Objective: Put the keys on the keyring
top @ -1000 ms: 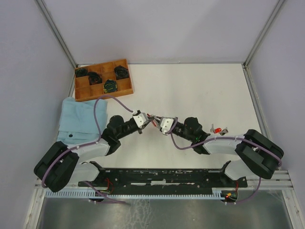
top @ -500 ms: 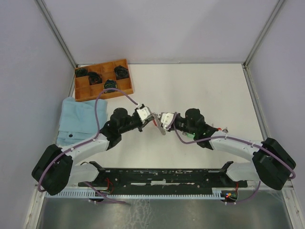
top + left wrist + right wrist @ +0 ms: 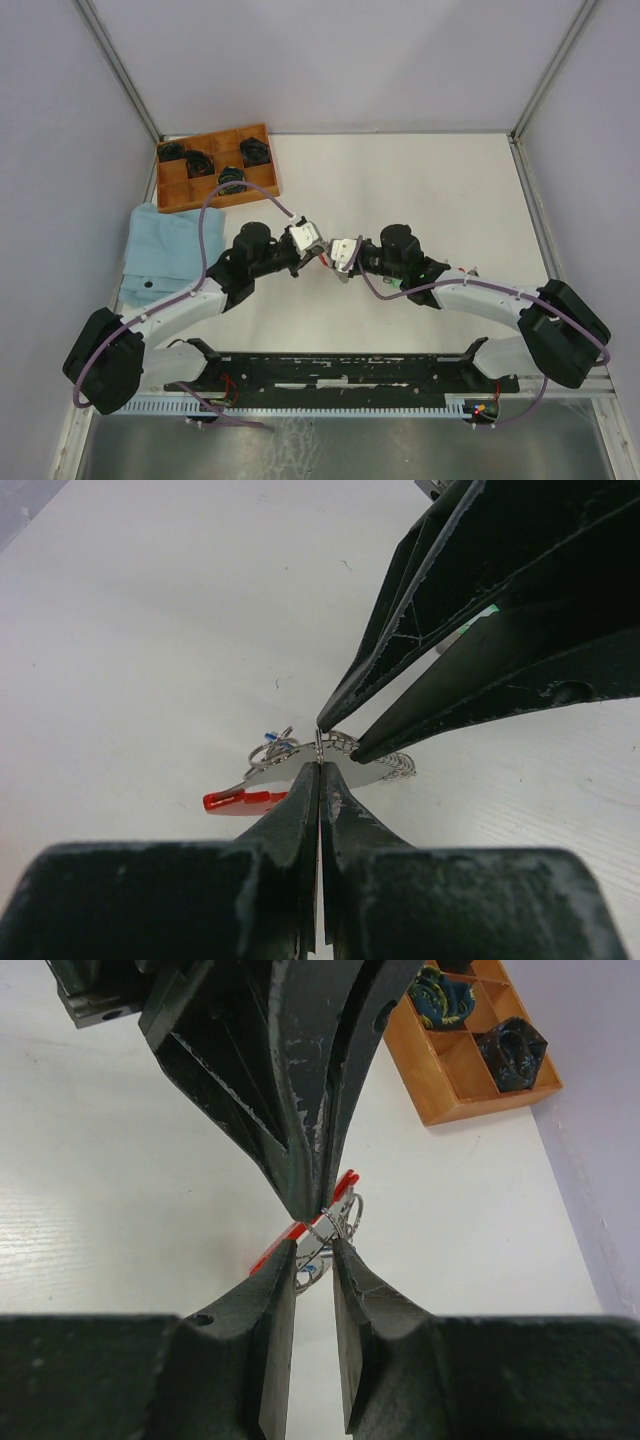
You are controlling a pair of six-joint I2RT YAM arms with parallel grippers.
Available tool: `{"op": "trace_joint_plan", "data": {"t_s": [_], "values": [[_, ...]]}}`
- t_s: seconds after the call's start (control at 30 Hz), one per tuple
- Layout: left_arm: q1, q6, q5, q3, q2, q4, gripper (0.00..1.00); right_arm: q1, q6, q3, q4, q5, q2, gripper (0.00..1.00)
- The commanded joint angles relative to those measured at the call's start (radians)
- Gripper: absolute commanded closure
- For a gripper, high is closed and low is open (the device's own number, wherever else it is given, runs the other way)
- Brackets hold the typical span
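The keyring [image 3: 318,742] is a thin wire ring held off the table, with a red strap [image 3: 238,800] and a short chain [image 3: 398,766] hanging from it. My left gripper [image 3: 319,767] is shut on the ring's wire. My right gripper [image 3: 314,1246] meets it tip to tip, with its jaws a little apart and the ring [image 3: 326,1224] between the fingertips. From above, both grippers [image 3: 318,250] [image 3: 338,256] meet at mid-table. A flat silver piece [image 3: 372,771] and small rings with a blue bit [image 3: 273,746] hang there too. One small key [image 3: 470,268] peeks out beside the right arm.
A wooden tray [image 3: 262,187] with dark round coils [image 3: 256,151] sits at the back left. A light blue cloth [image 3: 165,250] lies in front of it, left of the left arm. Grey walls close in the table on three sides.
The right arm turned a little and now covers most of the red-headed key. Both grippers shifted slightly closer together. The right jaws parted a little, while the left stayed shut on the ring.
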Motion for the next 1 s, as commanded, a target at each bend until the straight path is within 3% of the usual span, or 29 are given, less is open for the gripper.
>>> {"op": "trace_joint_plan", "data": {"t_s": [0.0,0.63,0.97], "values": [[-0.017,0.015,0.014,0.045,-0.048,-0.039,0.97,-0.011,-0.019,0.057,0.039,-0.024,0.003,0.71],[-0.036,0.043,0.000,0.092,-0.042,-0.124,0.97,-0.032,-0.064,0.105,-0.085,-0.119,-0.005,0.70],[-0.041,0.050,0.015,0.099,-0.037,-0.137,0.97,-0.033,-0.070,0.120,-0.098,-0.135,0.016,0.78]]}}
